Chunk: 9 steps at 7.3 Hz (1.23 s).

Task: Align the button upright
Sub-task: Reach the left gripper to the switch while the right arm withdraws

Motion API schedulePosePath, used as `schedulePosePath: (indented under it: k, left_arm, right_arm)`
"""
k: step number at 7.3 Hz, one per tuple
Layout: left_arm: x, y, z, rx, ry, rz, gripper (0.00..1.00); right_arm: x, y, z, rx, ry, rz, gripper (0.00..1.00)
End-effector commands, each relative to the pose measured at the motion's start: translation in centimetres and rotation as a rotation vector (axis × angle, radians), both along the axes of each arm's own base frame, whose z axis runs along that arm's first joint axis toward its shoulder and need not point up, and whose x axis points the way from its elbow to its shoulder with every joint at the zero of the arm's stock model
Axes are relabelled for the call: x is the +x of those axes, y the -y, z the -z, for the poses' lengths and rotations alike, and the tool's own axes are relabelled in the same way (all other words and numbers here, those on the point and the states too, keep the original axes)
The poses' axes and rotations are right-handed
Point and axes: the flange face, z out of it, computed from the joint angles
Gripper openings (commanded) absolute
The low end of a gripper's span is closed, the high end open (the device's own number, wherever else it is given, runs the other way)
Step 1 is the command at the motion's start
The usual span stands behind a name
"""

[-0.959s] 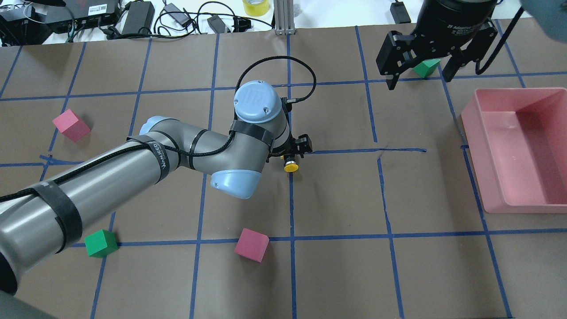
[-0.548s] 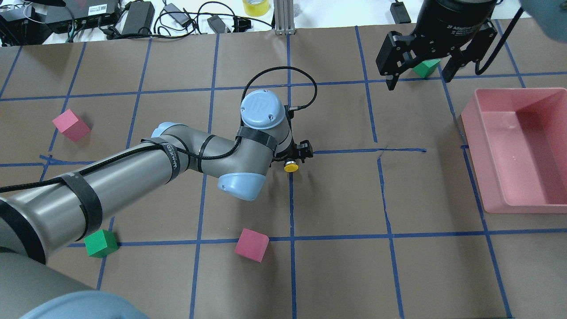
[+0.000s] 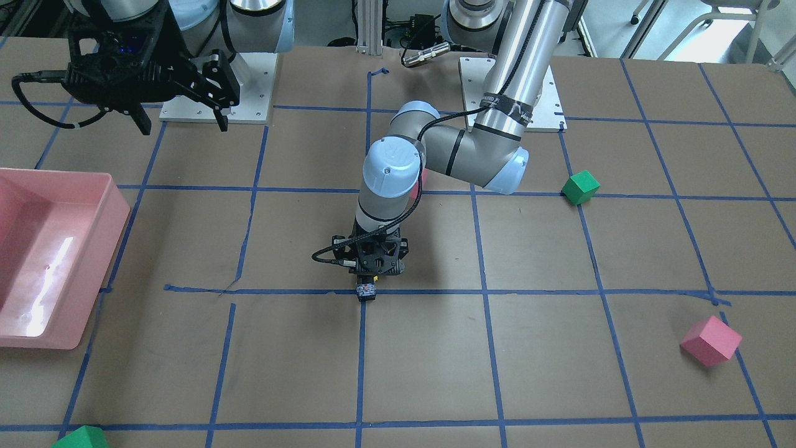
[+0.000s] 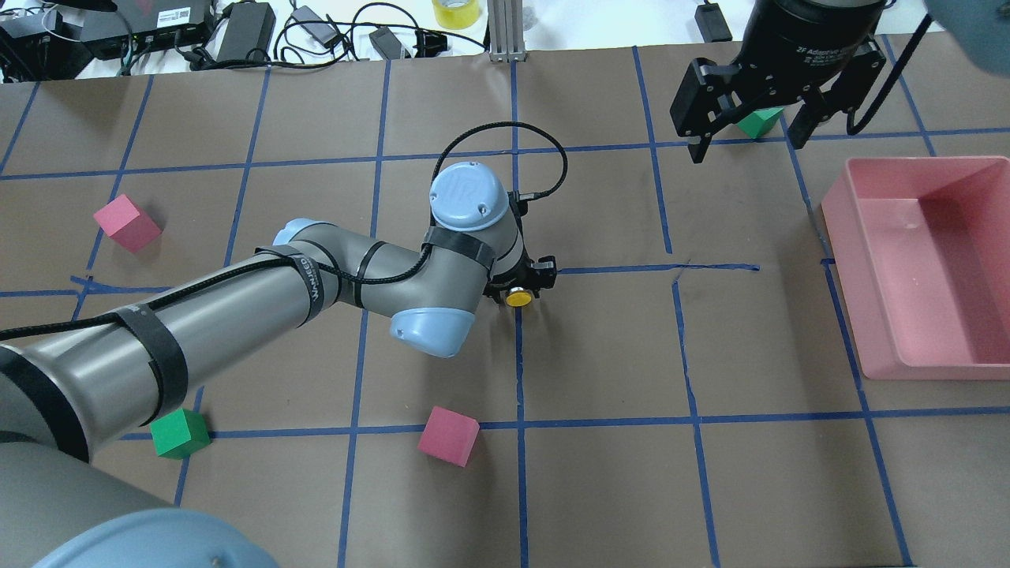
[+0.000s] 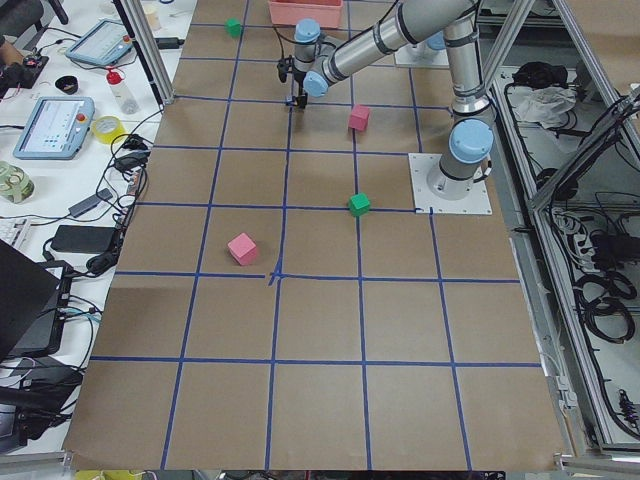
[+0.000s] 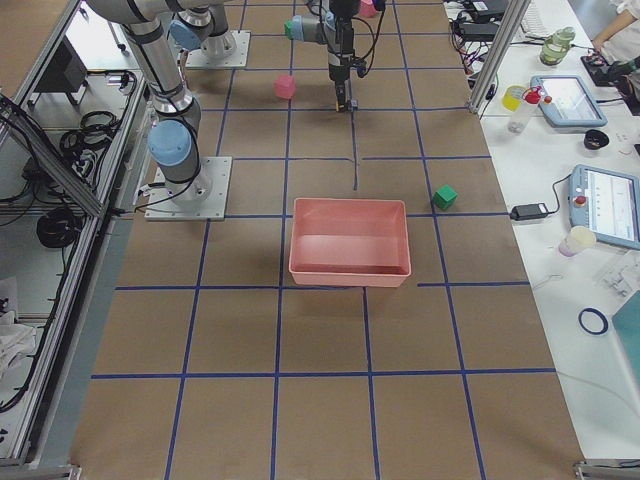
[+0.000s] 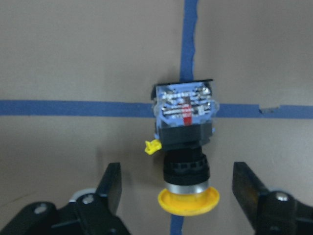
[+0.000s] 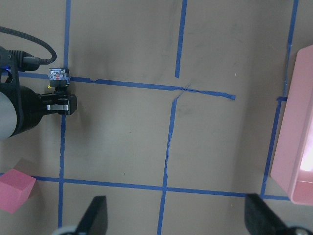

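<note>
The button [image 7: 185, 147] lies on its side on a crossing of blue tape lines, yellow cap towards the robot and clear base away from it. Its cap shows in the overhead view [image 4: 518, 297] and its base in the front view [image 3: 366, 290]. My left gripper [image 7: 177, 191] is open and low over the table, with one finger on either side of the cap and not touching it; it also shows in the overhead view [image 4: 522, 281]. My right gripper [image 4: 739, 118] is open and empty, high above the far right of the table.
A pink bin [image 4: 868, 315] stands at the right edge. Pink cubes [image 4: 448, 435] [image 4: 126, 223] and green cubes [image 4: 180, 433] [image 4: 760, 121] lie scattered about. Cables and power supplies lie along the table's far edge.
My left wrist has come down closer to the button. The button has not moved. The right arm has stayed in place.
</note>
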Motion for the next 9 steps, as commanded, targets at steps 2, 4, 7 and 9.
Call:
schedulePosePath:
  k: [2, 4, 7, 9]
  left_arm:
    - [0.0, 0.2, -0.4, -0.004, 0.001, -0.007, 0.0]
    - [-0.3, 1.1, -3.0, 0.019, 0.003, -0.049, 0.0]
    - [-0.5, 1.1, -3.9, 0.316, -0.126, -0.3, 0.0]
    - [1.5, 3.1, -4.6, 0.488, -0.335, -0.56, 0.0]
  right_arm:
    - [0.0, 0.0, 0.0, 0.004, 0.0, 0.0, 1.0]
    - [0.0, 0.0, 0.1, 0.005, -0.001, 0.0, 1.0]
    - [0.0, 0.0, 0.1, 0.005, -0.001, -0.001, 1.0]
    - [0.0, -0.1, 0.1, 0.007, -0.002, -0.001, 1.0]
